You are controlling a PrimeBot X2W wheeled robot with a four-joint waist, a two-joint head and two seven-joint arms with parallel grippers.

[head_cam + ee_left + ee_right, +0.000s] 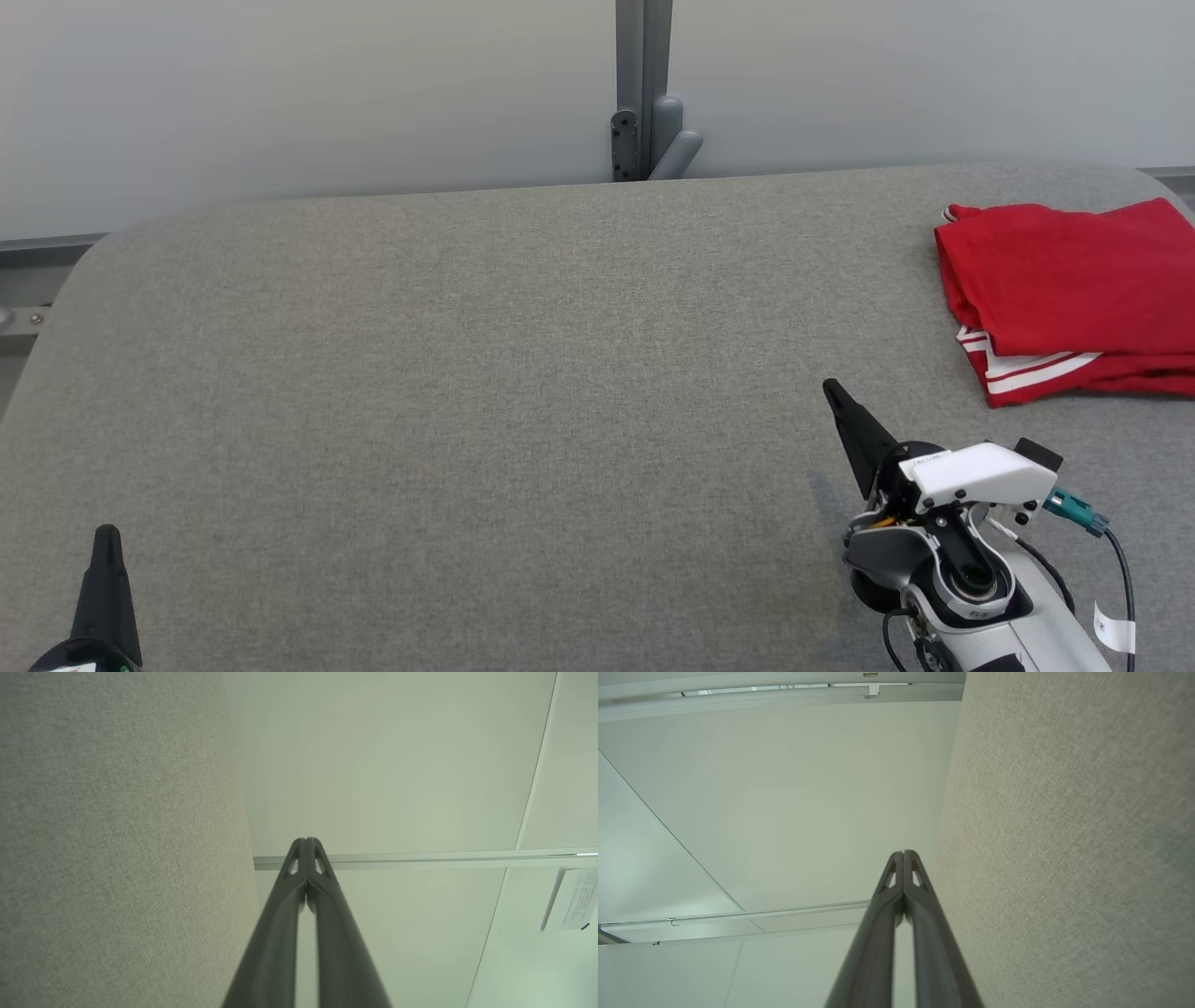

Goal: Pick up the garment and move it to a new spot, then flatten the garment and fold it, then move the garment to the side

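Observation:
A red garment [1074, 294] with white stripes lies folded at the far right of the grey table [523, 373], partly cut off by the head view's right edge. My right gripper [831, 390] is shut and empty, low at the right, well short and left of the garment. In the right wrist view its fingertips [903, 853] meet with nothing between them. At the lower left corner my left gripper [107, 534] is shut and empty too, far from the garment. Its closed tips [306, 840] show in the left wrist view against a pale wall.
A grey post with a bracket [644, 103] stands behind the table's far edge against a pale wall. The grey felt table top stretches wide between the two grippers. A paper sign [574, 898] hangs on the wall in the left wrist view.

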